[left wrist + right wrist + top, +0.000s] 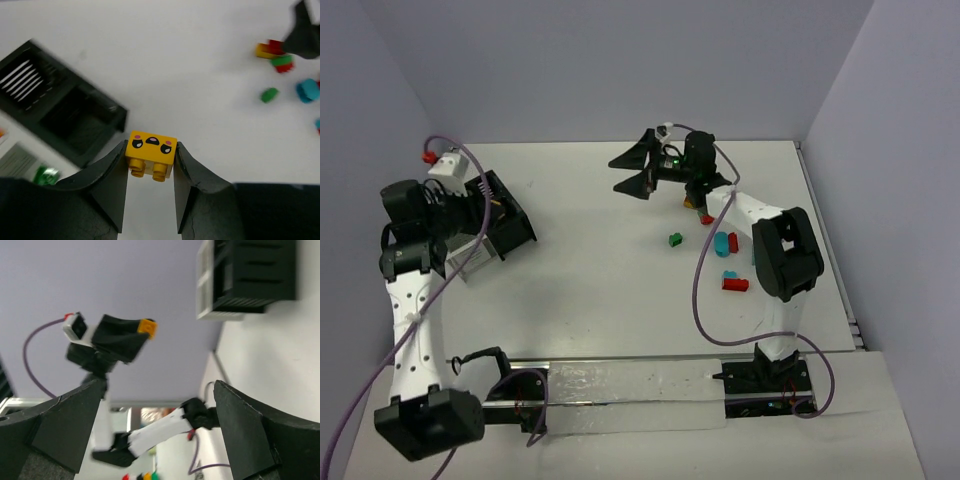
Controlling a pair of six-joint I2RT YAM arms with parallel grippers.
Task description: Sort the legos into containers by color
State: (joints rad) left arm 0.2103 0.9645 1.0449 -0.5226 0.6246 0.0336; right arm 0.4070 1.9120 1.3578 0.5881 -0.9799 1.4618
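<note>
My left gripper [151, 160] is shut on a yellow lego with a printed face [151, 144] and holds it in the air beside the near corner of the black container [65, 120]. A white container [20, 160] next to it holds a green brick [45, 175]. In the top view this gripper [485, 203] hangs over the container cluster [510, 220] at the left. My right gripper [632, 168] is open, empty and raised at the back of the table; its fingers [65, 425] frame the left arm and its brick [147, 326]. Loose legos lie on the right: green [674, 239], cyan [722, 242], red [734, 284].
A yellow, red and green clump of bricks [274, 54] lies under the right arm's wrist. A green brick [269, 94] and a cyan one [307, 90] sit nearer. Purple cables [700, 290] loop off both arms. Walls close the table at the back and right.
</note>
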